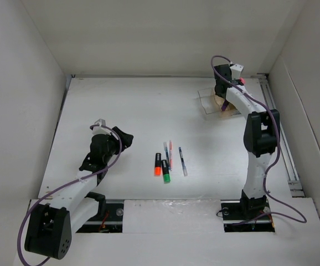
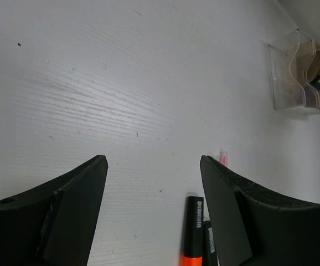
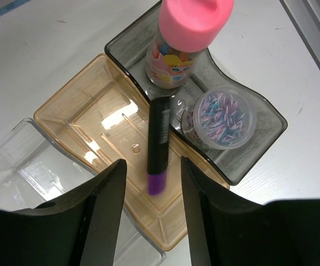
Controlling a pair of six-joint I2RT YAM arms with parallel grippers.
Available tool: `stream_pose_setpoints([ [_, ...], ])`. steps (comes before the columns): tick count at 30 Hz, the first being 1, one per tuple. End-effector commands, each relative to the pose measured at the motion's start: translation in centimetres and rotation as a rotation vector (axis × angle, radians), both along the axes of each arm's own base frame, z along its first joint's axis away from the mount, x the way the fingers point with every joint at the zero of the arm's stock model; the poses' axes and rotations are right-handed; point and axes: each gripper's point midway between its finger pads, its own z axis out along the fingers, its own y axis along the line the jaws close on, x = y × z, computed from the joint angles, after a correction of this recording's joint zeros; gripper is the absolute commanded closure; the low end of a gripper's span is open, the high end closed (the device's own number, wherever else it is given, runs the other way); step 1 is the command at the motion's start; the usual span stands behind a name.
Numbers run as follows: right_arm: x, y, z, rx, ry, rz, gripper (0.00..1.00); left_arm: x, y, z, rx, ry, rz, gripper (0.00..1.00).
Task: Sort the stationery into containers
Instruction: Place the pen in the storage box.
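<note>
The organiser [image 1: 208, 100] stands at the back right; it also shows in the left wrist view [image 2: 293, 83]. My right gripper [image 3: 153, 162] is open just above it, over the amber compartment [image 3: 88, 119]. The purple-tipped highlighter [image 3: 160, 133] is dropping into that compartment, free of my fingers. The pink-capped bottle [image 3: 185, 39] and the round clear jar [image 3: 223, 119] sit in the smoky compartment. The orange highlighter [image 1: 158, 165], the green highlighter [image 1: 165, 172] and three pens [image 1: 170, 154] lie mid-table. My left gripper [image 1: 123, 138] is open and empty, left of them.
The organiser's clear compartment [image 3: 21, 160] holds nothing. In the left wrist view the orange highlighter [image 2: 193, 227] lies just inside my right finger [image 2: 226, 210]. White walls enclose the table; a rail [image 1: 282, 133] runs along the right edge.
</note>
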Motion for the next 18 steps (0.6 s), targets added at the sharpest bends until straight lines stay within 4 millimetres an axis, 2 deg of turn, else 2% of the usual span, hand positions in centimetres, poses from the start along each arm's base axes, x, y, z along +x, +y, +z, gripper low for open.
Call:
stream_pose_setpoints([
  [1, -0.3, -0.2, 2.7, -0.014, -0.049, -0.017, 0.50, 1.0, -0.2, 2.6, 0.000, -0.070, -0.001, 0.35],
  [4, -0.5, -0.2, 2.5, -0.016, -0.037, -0.017, 0.49, 0.9, -0.1, 2.4, 0.002, -0.061, -0.001, 0.35],
  [8, -0.4, 0.7, 4.2, 0.032, -0.082, -0.018, 0.49, 0.8, -0.1, 2.6, -0.002, -0.077, -0.001, 0.35],
  [9, -0.6, 1.9, 4.1, 0.068, -0.082, 0.011, 0.49, 0.7, -0.1, 2.4, 0.000, -0.069, -0.001, 0.35],
  [10, -0.8, 3.2, 5.6, 0.097, -0.112, 0.038, 0.51, 0.7, -0.1, 2.4, 0.000, -0.069, -0.001, 0.35],
  [12, -1.2, 5.8, 6.4, 0.182, -0.137, 0.087, 0.59, 0.8, -0.1, 2.7, -0.011, -0.078, 0.002, 0.35],
  [13, -2.2, 7.7, 5.7, 0.212, -0.116, 0.124, 0.63, 0.8, -0.1, 2.7, -0.011, -0.078, 0.002, 0.35],
  [14, -2.9, 9.0, 6.9, 0.270, -0.145, 0.147, 0.67, 0.7, -0.3, 2.7, -0.014, -0.077, -0.006, 0.35],
  [15, -3.6, 10.4, 7.0, 0.316, -0.146, 0.181, 0.79, 0.7, -0.3, 2.4, -0.012, -0.067, -0.006, 0.35],
  [16, -4.4, 13.1, 6.9, 0.393, -0.144, 0.252, 0.88, 0.7, -0.3, 2.4, -0.012, -0.067, -0.006, 0.35],
  [18, -7.3, 15.4, 5.8, 0.484, -0.108, 0.308, 1.00, 0.8, -0.5, 2.6, -0.018, -0.075, -0.016, 0.35],
])
